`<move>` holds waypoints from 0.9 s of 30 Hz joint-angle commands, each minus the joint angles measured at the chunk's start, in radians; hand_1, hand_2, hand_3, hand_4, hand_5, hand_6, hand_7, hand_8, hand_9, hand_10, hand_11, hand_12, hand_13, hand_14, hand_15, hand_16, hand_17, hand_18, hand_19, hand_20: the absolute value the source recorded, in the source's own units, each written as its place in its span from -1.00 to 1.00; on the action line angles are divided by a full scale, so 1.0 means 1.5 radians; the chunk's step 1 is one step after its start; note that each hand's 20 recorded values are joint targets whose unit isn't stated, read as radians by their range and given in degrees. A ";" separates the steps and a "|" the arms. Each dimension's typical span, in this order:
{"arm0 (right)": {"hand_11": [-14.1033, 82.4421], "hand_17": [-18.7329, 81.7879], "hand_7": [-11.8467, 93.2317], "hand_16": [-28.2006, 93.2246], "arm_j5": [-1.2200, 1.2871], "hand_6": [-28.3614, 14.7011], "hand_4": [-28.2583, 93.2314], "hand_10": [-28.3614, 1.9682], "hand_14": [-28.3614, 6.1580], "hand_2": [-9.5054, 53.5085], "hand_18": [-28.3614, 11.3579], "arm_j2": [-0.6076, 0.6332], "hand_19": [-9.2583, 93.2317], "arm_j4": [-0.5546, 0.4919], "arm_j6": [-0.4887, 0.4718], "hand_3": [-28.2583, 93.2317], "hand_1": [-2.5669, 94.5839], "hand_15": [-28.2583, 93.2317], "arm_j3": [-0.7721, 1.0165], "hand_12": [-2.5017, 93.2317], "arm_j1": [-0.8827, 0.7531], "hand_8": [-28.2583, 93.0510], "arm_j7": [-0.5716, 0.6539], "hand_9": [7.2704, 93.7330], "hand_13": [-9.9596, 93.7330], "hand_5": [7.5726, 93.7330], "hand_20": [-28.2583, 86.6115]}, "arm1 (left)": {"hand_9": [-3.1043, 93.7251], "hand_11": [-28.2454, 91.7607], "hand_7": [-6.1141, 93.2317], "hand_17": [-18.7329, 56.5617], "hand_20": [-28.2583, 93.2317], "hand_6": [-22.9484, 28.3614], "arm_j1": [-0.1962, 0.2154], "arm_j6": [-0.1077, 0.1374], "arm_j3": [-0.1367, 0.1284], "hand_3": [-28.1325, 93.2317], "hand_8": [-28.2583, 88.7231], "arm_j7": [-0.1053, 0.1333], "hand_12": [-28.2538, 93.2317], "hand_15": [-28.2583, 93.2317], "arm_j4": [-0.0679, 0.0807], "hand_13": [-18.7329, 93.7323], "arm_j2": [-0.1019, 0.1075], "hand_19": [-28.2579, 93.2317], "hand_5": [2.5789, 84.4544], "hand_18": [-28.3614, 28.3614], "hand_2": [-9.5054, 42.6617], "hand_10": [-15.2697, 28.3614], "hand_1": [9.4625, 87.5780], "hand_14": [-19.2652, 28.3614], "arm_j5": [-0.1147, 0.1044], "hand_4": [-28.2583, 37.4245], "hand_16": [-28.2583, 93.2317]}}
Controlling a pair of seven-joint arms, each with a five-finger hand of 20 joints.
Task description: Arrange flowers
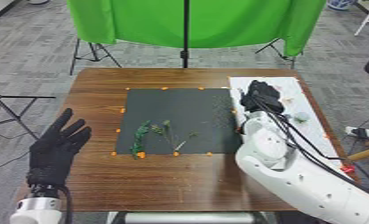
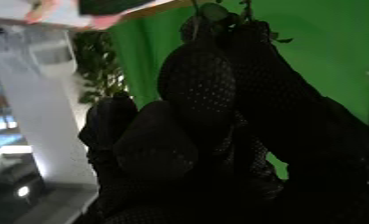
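Note:
My right hand [image 1: 262, 98] is over the upper left part of the white sheet [image 1: 311, 102]. In the right wrist view, the thumb and fingertips of this hand [image 2: 198, 82] pinch a small green sprig [image 2: 215, 12]; the glove hides most of its stem. A dark mat [image 1: 167, 107] carries a leafy green sprig [image 1: 140, 139] at its lower left and thin-stemmed sprigs [image 1: 170, 136] beside it. The held sprig's faint greenery [image 1: 222, 111] is over the mat's right side. My left hand [image 1: 54, 156] is open, left of the mat, fingers spread. A pale flower [image 1: 300, 117] rests on the sheet.
Orange pieces [image 1: 140, 155] dot the mat's edges. A red tag on my right arm's cable is near the table's right edge. Behind the brown table [image 1: 100, 180] hang a green backdrop [image 1: 225, 25] and its stand pole [image 1: 185, 35]. My right arm spans the table's right side.

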 commanded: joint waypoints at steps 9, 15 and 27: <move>0.32 0.14 -0.36 -0.14 0.042 0.08 -0.95 0.01 0.07 -1.00 -0.95 -0.142 1.00 -0.022 -0.100 0.72 0.16 0.78 -0.016 -0.39 -0.071 -0.28 0.015 0.91 0.76 0.95 0.26 | -0.28 -0.18 -0.72 -0.75 -0.41 0.19 0.001 0.007 0.000 0.79 -0.66 -0.007 -0.36 0.34 0.000 -0.31 0.007 0.37 -0.21 1.00 -0.38 0.59 -0.63 0.96 -0.004 -0.93 -0.70; 0.35 0.14 -0.35 -0.14 0.059 0.09 -0.94 0.00 0.07 -1.00 -0.95 -0.145 1.00 -0.020 -0.116 0.69 0.17 0.79 -0.002 -0.42 -0.096 -0.31 0.028 0.89 0.75 0.94 0.26 | -0.28 -0.19 -0.72 -0.75 -0.41 0.19 0.005 0.005 -0.008 0.79 -0.66 -0.014 -0.35 0.34 -0.001 -0.31 -0.001 0.37 -0.20 1.00 -0.38 0.60 -0.63 0.96 0.001 -0.93 -0.69; 0.41 0.13 -0.30 -0.14 0.013 0.15 -0.93 0.00 0.03 -1.00 -0.95 -0.139 1.00 -0.020 -0.152 0.62 0.02 0.80 -0.011 -0.45 -0.097 -0.37 0.024 0.86 0.74 0.92 0.26 | -0.28 -0.19 -0.72 -0.75 -0.41 0.20 0.001 0.003 -0.005 0.80 -0.65 -0.018 -0.35 0.33 -0.001 -0.31 0.000 0.37 -0.20 1.00 -0.38 0.59 -0.63 0.96 0.002 -0.92 -0.69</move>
